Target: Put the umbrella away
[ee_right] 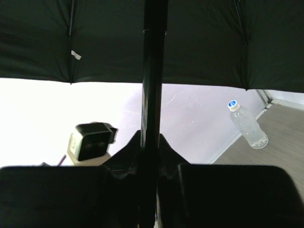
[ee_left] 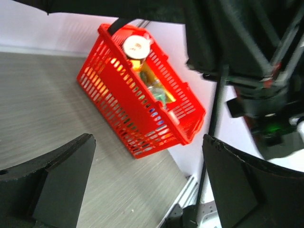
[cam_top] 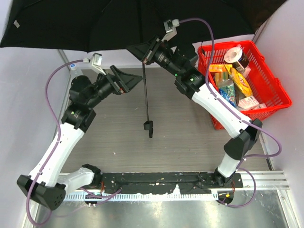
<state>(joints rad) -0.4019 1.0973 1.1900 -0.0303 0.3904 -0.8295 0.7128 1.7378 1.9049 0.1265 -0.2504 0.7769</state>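
Umbrella (cam_top: 95, 23) is standing open, its black canopy spreading over the far edge of the table (cam_top: 118, 137) while its thin shaft (cam_top: 146, 90) is running toward the near side, ending in the handle (cam_top: 149, 127) above the tabletop. Right gripper (cam_top: 144, 53) is clenching the shaft just under the canopy. Left gripper (cam_top: 132, 80) is hanging released beside the shaft, its 2 fingers spread, touching nothing. Red basket (cam_top: 280, 97) of groceries is sitting to the right, and a clear water bottle (ee_right: 247, 126) is standing by the far wall.

Matt cloth umbrella (cam_top: 118, 21), glossy plastic basket (cam_top: 275, 90)
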